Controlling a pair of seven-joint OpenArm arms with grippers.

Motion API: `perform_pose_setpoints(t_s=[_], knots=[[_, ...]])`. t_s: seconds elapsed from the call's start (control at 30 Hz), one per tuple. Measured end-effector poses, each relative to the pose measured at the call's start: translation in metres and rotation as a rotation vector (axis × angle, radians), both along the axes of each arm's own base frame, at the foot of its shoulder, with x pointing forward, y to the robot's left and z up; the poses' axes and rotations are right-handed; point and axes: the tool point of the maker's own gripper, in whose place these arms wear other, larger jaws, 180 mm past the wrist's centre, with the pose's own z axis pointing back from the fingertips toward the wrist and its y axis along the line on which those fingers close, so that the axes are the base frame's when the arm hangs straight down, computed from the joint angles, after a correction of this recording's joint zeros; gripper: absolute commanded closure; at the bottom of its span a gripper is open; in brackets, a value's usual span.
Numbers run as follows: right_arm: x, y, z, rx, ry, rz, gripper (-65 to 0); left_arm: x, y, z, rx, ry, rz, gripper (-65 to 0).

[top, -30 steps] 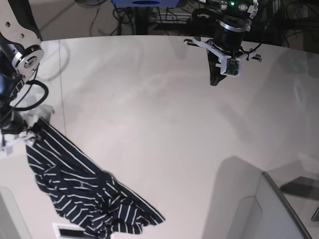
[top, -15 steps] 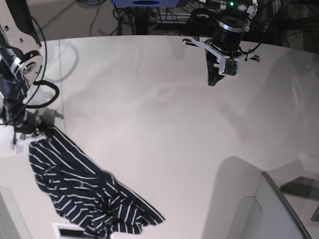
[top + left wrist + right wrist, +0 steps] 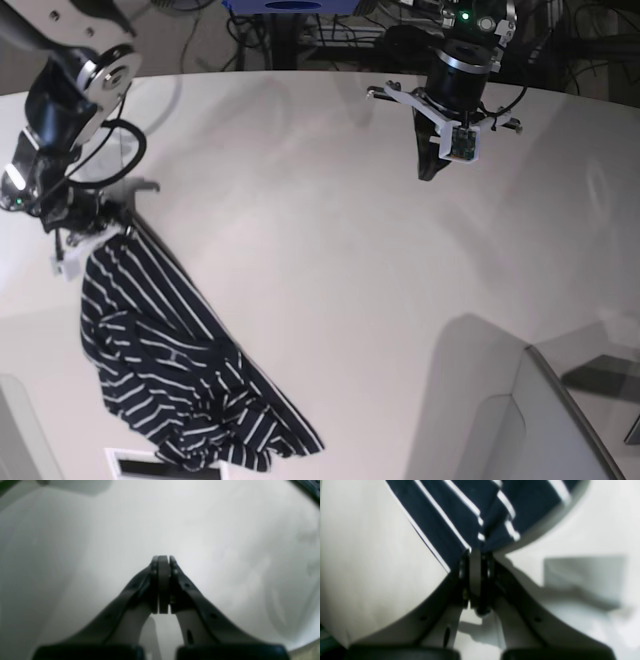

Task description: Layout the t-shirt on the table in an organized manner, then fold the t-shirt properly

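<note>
Right hand pinches the t-shirt — cloth trailing below it.

Off-white table under crumpled t-shirt

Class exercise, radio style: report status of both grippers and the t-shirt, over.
Right gripper shut on the t-shirt, edge pinched, rest bunched on the table. Left gripper shut, empty, above bare table. Nothing in the way.

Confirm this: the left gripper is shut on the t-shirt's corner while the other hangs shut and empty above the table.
Wrong arm. The right gripper is shut on the t-shirt, as the right wrist view shows; the left gripper hangs shut and empty above the table.
</note>
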Motion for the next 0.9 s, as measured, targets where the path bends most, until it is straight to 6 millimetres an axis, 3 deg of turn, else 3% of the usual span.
perform_pose_setpoints(t_s=[0.2, 0.33, 0.5, 0.77, 0.9], knots=[[-0.070, 0.010, 0.006, -0.170, 0.096, 0.167, 0.0, 0.006, -0.002, -0.009, -0.002, 0.012, -0.007, 0.0], [-0.119, 0.028, 0.009, -0.271, 0.171, 0.302, 0.0, 0.013, -0.009, -0.025, -0.005, 0.034, -0.012, 0.0], [-0.149, 0.059, 0.012, -0.233, 0.175, 0.405, 0.0, 0.021, -0.082, -0.039, -0.084, 0.051, -0.183, 0.0], [-0.151, 0.066, 0.012, -0.211, 0.168, 0.417, 0.0, 0.023, -0.209, -0.044, -0.198, 0.065, -0.444, 0.0], [-0.152, 0.067, 0.012, -0.210, 0.169, 0.417, 0.0, 0.020, -0.229, -0.062, -0.195, 0.118, -0.476, 0.0]])
